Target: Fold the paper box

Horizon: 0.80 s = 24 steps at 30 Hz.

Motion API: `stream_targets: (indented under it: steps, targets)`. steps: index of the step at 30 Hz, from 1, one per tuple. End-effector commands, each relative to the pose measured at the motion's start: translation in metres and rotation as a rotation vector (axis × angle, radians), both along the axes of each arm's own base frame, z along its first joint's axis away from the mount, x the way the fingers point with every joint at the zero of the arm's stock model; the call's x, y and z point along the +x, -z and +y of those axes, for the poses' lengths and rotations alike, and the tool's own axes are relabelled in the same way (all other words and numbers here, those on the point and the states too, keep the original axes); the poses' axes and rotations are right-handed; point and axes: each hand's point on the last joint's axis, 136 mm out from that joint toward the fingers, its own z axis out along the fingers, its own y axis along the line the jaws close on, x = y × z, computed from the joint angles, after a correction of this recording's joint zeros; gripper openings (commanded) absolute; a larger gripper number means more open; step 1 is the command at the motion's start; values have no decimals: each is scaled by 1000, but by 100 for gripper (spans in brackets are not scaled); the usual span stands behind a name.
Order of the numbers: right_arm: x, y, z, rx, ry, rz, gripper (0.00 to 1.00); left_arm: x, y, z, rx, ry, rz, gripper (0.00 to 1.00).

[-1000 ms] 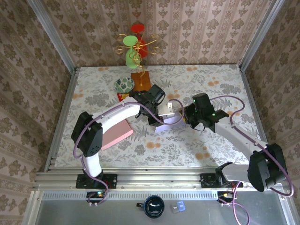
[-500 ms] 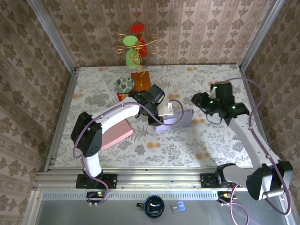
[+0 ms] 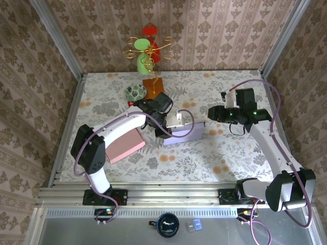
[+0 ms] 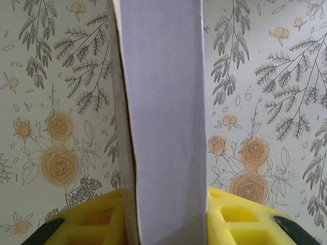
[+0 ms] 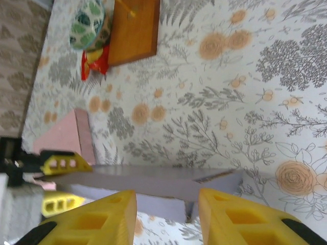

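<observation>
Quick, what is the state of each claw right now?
Left claw: closed, holding the purple paper box.
Right claw: open, holding nothing.

The tabletop (image 3: 225, 153) is covered in a pale cloth printed with grey leaves and orange flowers. A wooden block (image 3: 153, 86) sits near its far edge. A small green patterned bowl (image 3: 135, 92) lies just left of the block, and a red packet (image 3: 134, 105) lies at the bowl's near side. A flat pink box (image 3: 125, 143) lies well nearer than the block and to its left. A lavender paper box (image 3: 184, 133) is nearer and to the block's right; whether it touches the cloth cannot be told.
</observation>
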Motion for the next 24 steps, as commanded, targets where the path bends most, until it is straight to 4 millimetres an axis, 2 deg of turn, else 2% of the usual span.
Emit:
stream_targets:
  steps: [1,8,24]
  targets:
    - [-14,7,7,-90,-144,-40,38,-13,-9,10,-13,41,16,30]
    - [-17,27,12,-229,-234,-17,40,-13,-8,17,-12,38,29,31]
    - [-8,36,27,-349,-323,3,41,-12,-8,17,-20,36,37,31]
